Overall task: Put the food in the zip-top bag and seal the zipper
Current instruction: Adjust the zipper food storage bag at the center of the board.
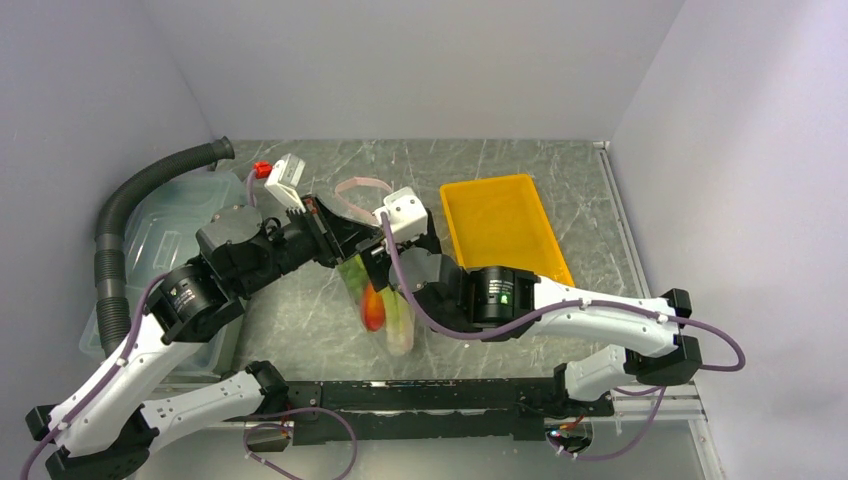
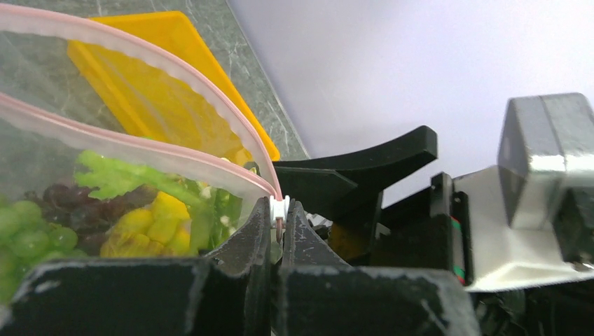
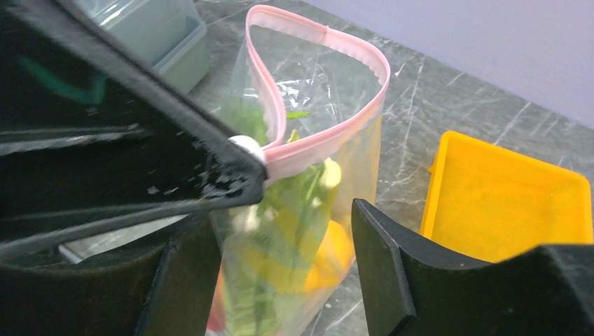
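Clear crinkly zip-top bag (image 1: pixel 378 300) is sitting just left of the yellow tray (image 1: pixel 500 230), food (image 1: pixel 372 308) inside, mouth gaping. Left wrist: left gripper (image 2: pixel 279 224) is pinching the zipper (image 2: pixel 175 157) end, clamped tight. Right wrist: right gripper (image 3: pixel 280 273) is straddling the bag, spread wide. Film is looking light, limp and slippery, so taking hold along the stiffer zipper seems best.

top external: high above near edge, faces down and forward over whole table (image 1: pixel 300 320) | left wrist: very near, raised, faces across zip-top bag (image 2: pixel 105 189) mouth toward yellow tray (image 2: pixel 171 35) | right wrist: near, tilted down onto same bag | shared by all: bag, tray
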`<move>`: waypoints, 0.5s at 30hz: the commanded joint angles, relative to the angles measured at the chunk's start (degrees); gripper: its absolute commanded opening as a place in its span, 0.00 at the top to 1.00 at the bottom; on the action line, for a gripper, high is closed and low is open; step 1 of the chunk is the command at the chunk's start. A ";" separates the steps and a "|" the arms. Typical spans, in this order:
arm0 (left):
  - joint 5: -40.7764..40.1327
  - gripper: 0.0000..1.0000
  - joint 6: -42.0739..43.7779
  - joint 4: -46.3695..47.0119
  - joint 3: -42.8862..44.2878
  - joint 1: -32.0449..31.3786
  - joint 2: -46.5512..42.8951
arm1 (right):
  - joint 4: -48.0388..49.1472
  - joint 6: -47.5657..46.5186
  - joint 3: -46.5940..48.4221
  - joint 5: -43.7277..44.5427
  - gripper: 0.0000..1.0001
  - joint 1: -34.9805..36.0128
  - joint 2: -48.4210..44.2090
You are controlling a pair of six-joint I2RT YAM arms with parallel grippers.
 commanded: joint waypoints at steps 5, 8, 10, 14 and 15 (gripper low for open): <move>-1.17 1.00 -2.37 9.00 1.47 -0.14 -1.76 | 8.90 -3.35 -2.95 -2.41 0.50 -3.75 -0.15; -1.07 1.00 -2.31 9.10 1.45 -0.13 -1.54 | 9.44 -3.46 -3.32 -3.28 0.64 -4.37 -0.12; -1.31 1.00 -2.24 8.96 1.45 -0.14 -1.53 | 9.91 -3.84 -3.99 -3.75 0.78 -4.50 -0.60; -1.41 1.00 -2.15 8.60 1.20 -0.11 -1.70 | 9.70 -4.72 -4.92 -4.73 1.00 -4.49 -2.08; -1.44 1.00 -2.07 8.66 1.18 -0.13 -1.71 | 9.43 -4.98 -5.10 -5.24 1.00 -4.52 -2.43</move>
